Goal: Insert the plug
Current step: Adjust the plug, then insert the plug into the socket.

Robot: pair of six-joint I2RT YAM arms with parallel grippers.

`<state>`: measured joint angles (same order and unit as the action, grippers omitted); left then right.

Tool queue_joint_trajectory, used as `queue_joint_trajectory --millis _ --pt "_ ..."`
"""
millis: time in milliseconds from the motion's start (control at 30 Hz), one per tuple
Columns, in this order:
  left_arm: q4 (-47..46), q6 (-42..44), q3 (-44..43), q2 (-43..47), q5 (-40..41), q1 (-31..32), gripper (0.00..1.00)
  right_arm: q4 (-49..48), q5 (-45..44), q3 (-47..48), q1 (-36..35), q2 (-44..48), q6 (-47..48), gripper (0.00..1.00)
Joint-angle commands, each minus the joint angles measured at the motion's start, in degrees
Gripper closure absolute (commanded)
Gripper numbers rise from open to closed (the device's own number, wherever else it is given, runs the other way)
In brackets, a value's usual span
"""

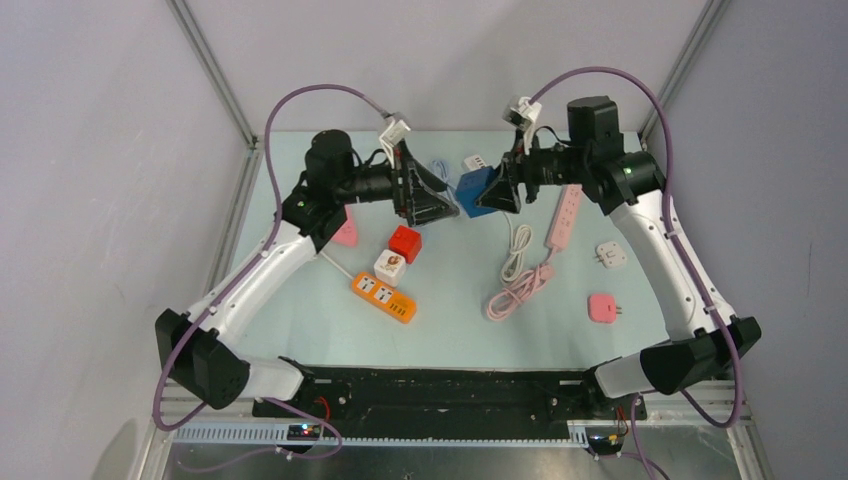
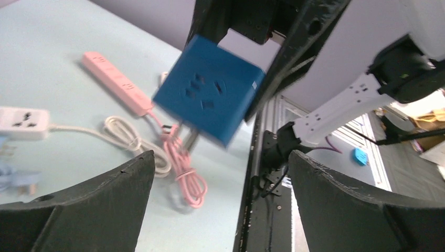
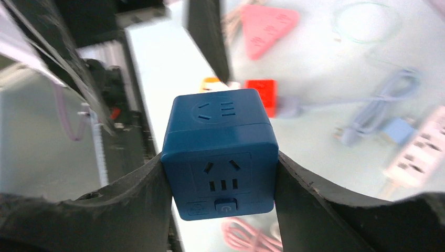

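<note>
Blue cube socket is up in the air, pinched by its sides in the right end effector! The left end effector gapes wide, empty, facing it. The cube is the plug in hand. Push it in hard and that cube may twist loose.

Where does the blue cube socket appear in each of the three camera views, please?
Top external: blue cube socket at upper centre, raised above the table.
Left wrist: upper centre, tilted.
Right wrist: dead centre, large.
Shared landmark: the pink coiled cable, below the socket in all three views.
</note>
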<state>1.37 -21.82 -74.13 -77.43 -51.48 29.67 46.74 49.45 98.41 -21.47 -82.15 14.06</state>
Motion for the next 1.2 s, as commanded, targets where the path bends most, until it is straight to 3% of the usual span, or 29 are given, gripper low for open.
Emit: queue_joint_trajectory --millis 0,167,367,700,1000,1167 --pt "3.92 3.66 1.66 5.13 5.85 -3.29 0.0 -4.96 -10.63 -5.75 5.24 4.49 9.73 1.0" --pt "6.56 5.98 5.03 7.99 9.14 -5.65 0.0 -7.49 -20.43 -12.57 8.9 3.85 19.79 1.0" --pt "8.54 7.54 7.24 9.88 10.5 -6.28 0.0 2.0 -28.13 -7.52 12.96 -6.71 26.53 1.0" --pt "10.07 8.9 8.49 9.62 12.64 -6.44 0.0 3.02 -41.69 -4.48 18.68 -18.69 30.86 1.0" --pt "10.11 8.38 6.45 5.67 11.43 -6.44 0.0 3.45 -35.86 -2.19 24.76 -25.62 32.71 1.0" --pt "10.1 8.06 4.8 3.73 10.77 -6.42 0.0 4.33 -28.33 -0.17 27.13 -27.0 35.53 1.0"
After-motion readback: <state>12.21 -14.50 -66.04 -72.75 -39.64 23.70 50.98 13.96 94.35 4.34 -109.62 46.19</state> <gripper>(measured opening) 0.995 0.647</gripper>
